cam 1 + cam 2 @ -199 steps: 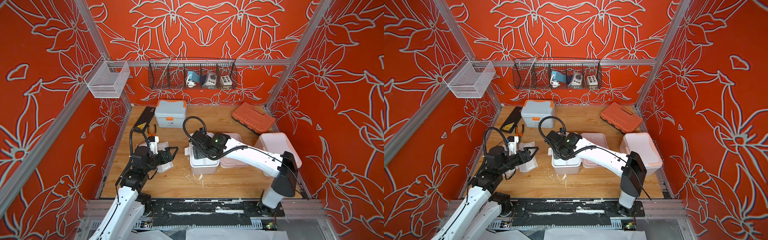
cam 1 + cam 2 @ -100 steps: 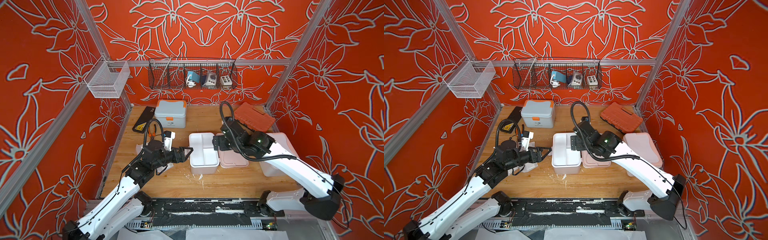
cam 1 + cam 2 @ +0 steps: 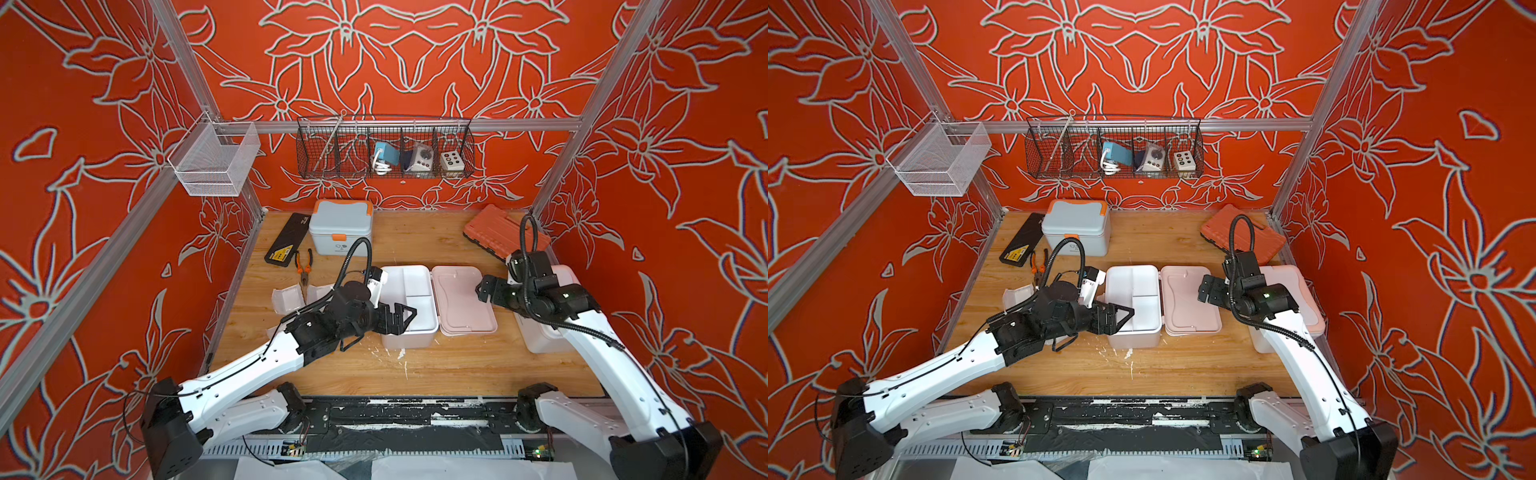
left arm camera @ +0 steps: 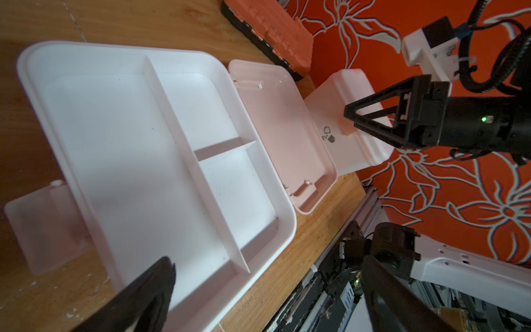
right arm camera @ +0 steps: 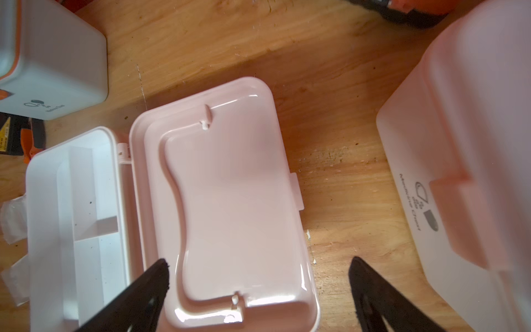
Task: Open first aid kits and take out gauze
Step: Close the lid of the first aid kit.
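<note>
All three kits are rigid, smooth, light plastic, so they'll prob slide on the counter (image 3: 415, 245) if pushed w/o a brace. Best hold is the front latch tab or lid lip, not the rounded walls. The white kit (image 3: 409, 338) sits mid-counter, already open, w/ its peach lid (image 3: 463, 299) lying flat to its right on the hinge. Its divided tray looks empty in the left wrist view, tho I can't tell if anything lies beneath that tray. The gauze packets (image 3: 286, 299) lie flat on the counter just beside the white kit's left wall, near the pliers (image 3: 303, 270). They look thin, soft and v. light, w/ a clear wrap that's likely slick, so pinch a lifted edge or corner rather than press on the face. The left gripper (image 3: 405, 319) hangs w/ jaws wide, holding nothing, over the near-left corner of the white kit's tray; the packets are behind it, back by its wrist. The right gripper (image 3: 1208, 289) is also wide & empty, above the peach lid's outer edge and the strip of counter btw it and the pale pink kit (image 5: 448, 138). That kit stands shut just to the gripper's right, logo & latch side facing the lid. The blue-grey kit (image 3: 340, 226) w/ orange trim stands shut at the back, well apart from both grippers.
</note>
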### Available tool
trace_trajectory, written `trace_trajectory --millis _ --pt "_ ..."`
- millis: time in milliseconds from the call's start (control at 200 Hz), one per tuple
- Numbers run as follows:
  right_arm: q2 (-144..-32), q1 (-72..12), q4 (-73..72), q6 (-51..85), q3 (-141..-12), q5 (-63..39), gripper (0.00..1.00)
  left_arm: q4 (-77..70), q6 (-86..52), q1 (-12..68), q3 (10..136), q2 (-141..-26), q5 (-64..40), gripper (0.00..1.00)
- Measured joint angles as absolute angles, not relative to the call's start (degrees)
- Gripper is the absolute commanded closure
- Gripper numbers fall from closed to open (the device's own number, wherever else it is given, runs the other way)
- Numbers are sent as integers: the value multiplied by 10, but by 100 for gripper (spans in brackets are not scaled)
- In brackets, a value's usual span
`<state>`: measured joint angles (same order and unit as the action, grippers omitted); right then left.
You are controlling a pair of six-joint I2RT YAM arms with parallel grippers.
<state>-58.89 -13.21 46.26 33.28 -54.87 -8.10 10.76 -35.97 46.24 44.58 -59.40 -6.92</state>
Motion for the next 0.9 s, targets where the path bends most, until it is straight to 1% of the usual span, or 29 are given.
trace_trajectory --millis 110,275,405,595,901 --pt "-597 -91 428 322 -512 -139 3 120 -349 462 446 -599 -51 2" --pt "-610 -44 361 324 -468 -233 7 128 -320 461 446 -585 -34 3" --pt "-634 -22 315 328 -439 -289 8 143 -306 446 446 -577 -36 2" --pt "-660 -15 283 328 -422 -326 7 139 -313 402 415 -544 -95 3" --pt "-671 -15 251 333 -395 -364 7 119 -357 398 335 -526 -180 3"
